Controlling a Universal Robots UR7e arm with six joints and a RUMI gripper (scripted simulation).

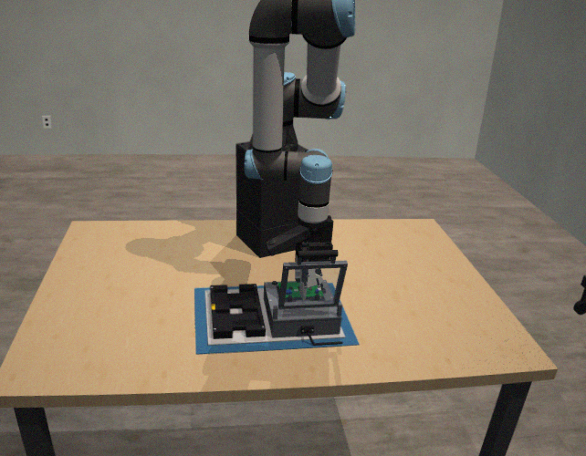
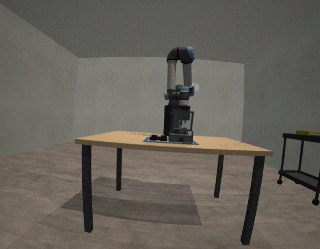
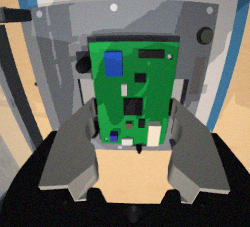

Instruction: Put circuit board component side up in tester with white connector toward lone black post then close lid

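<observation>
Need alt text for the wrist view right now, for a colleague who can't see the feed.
The gripper holds a green circuit board by its long edges, component side up, over the grey tester. Its white connector sits at the near end, and a black post stands upper right.
</observation>
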